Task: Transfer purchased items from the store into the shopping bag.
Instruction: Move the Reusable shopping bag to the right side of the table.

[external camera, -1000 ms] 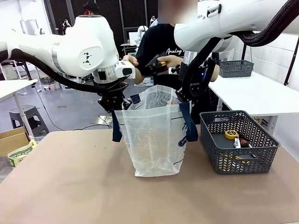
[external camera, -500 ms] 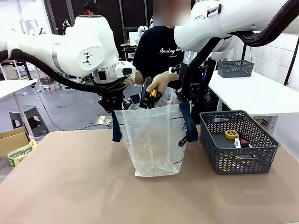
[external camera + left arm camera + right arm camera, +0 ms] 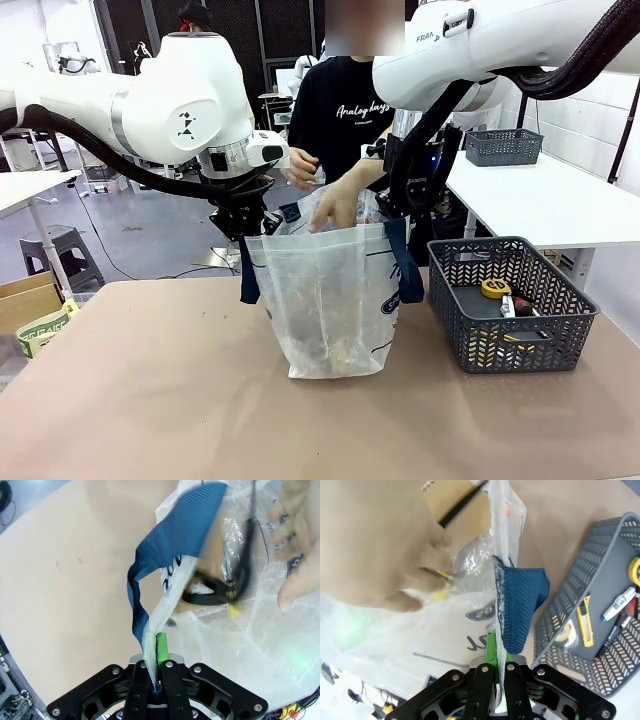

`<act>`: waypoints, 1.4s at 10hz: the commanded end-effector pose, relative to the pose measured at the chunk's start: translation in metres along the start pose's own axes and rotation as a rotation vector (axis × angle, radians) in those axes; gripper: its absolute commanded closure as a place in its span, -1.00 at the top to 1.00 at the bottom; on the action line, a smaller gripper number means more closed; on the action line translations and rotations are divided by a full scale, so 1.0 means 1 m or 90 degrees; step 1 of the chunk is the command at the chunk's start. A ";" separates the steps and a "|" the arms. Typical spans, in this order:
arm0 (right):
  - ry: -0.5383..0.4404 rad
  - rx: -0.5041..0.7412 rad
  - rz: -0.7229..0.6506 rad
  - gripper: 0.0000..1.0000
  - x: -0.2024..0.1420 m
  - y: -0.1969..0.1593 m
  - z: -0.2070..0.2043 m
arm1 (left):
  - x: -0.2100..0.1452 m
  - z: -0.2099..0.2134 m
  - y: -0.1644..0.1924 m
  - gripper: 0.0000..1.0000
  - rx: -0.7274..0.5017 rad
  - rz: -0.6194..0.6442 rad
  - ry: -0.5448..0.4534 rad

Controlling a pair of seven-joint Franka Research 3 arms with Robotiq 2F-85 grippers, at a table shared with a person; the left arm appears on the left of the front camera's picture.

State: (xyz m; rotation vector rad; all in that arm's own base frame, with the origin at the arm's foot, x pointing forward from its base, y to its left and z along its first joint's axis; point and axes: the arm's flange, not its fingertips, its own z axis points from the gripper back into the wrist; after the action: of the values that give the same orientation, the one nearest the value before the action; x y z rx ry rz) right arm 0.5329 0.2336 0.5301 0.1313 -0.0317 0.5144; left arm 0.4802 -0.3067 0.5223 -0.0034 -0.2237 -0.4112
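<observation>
while the left hand (image 3: 155, 647) and right hand (image 3: 496, 647) stay clamped on the bag (image 3: 330, 300), the person's hand (image 3: 336, 206) now dips inside, tool (image 3: 207, 600) released; the bag holds more.

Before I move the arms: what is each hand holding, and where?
Both pinch the top rim of the shopping bag: left hand on one side, right hand opposite, each by a navy strap.

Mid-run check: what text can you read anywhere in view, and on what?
"Analog", then a partly hidden word: white script on the person's black T-shirt.
"FRA", rest cut off: right arm.
Navy oval logo on the shopping bag: lettering too small to read.
Green print on a pack at the cardboard box: blurred, unreadable.
</observation>
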 end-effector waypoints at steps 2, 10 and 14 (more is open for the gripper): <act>0.001 0.000 0.000 -1.00 0.000 0.000 -0.001 | -0.001 0.000 0.000 -1.00 0.001 0.002 0.000; 0.001 0.000 0.000 -1.00 0.000 0.000 -0.001 | -0.001 0.000 0.000 -1.00 0.001 0.002 0.000; 0.001 0.000 0.000 -1.00 0.000 0.000 -0.001 | -0.001 0.000 0.000 -1.00 0.001 0.002 0.000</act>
State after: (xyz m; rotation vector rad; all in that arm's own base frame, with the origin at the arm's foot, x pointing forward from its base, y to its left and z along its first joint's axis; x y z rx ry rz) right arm 0.5329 0.2336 0.5301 0.1313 -0.0317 0.5144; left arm 0.4802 -0.3068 0.5223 -0.0034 -0.2238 -0.4112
